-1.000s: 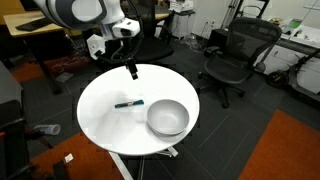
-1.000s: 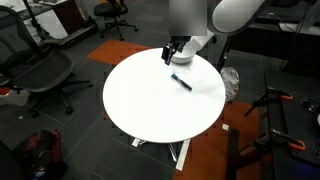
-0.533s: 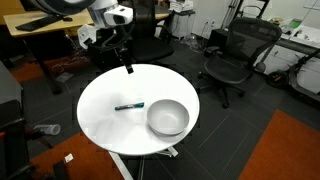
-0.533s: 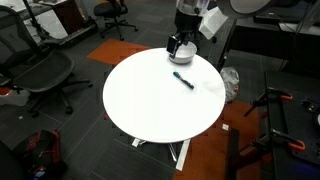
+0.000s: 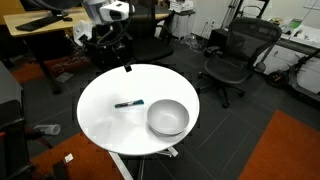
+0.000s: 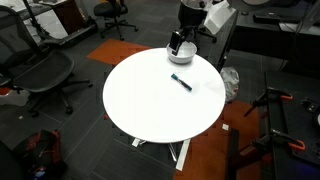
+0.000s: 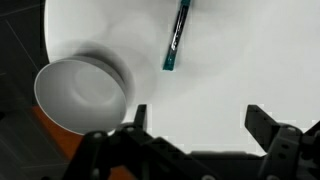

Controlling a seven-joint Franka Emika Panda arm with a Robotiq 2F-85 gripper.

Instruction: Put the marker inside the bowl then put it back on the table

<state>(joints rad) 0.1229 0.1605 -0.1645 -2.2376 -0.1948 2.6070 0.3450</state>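
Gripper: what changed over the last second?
The gripper backed off a little, away from the marker toward the table's edge, and the arm swung back with it. It is open and empty; nothing was grasped or released. The marker lies where it was on the table, near the bowl, which did not move either.

A dark marker [image 5: 128, 104] with a teal end lies flat on the round white desk [image 5: 105, 128], near the upright, empty grey-white bowl [image 5: 168, 118], not touching it.
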